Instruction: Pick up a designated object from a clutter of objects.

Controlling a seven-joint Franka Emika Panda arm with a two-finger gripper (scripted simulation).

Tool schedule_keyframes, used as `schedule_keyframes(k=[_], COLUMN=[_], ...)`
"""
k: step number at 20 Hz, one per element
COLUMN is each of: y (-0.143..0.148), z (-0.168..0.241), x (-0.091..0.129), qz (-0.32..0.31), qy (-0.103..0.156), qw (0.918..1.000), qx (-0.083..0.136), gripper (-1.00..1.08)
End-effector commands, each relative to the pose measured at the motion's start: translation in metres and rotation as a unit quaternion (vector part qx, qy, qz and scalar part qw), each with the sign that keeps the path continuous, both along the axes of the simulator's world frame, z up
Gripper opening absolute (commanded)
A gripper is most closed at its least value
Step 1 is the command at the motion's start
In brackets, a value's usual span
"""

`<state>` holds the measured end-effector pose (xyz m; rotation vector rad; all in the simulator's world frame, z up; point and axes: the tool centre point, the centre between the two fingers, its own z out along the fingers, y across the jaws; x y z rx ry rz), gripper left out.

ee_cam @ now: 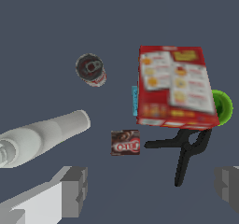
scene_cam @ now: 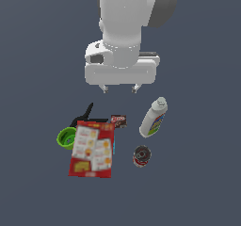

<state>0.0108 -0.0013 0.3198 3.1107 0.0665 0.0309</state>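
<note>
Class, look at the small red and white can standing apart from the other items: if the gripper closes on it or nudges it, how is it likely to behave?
The can looks rigid, so it should not deform under the gripper. Standing upright and short, it seems unlikely to tip, but once knocked over its round wall could roll. Its smooth label may be somewhat slippery.

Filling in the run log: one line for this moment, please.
phase: pre-grasp | claw: open, empty, raised above clutter | target: red can, upright, untouched, standing apart | nearest: white bottle, standing upright
</note>
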Motion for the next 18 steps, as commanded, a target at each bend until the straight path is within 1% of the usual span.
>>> schedule_keyframes(k=[1,9,14,18], y=[0.0,-0.006,-0.006,-0.003], z=[0.0,0.014,0.014,0.008], x=[0.0,-0.001,0.0,0.006], qz=[0.0,-0.004,-0.003,0.004], qy=[0.0,-0.005,-0.005,-0.004], qw=[1.0,0.9999,0.9999,0.9999], qx=[0.0,-0.011,-0.01,-0.01], gripper=[1.0,1.0,1.0,1.0])
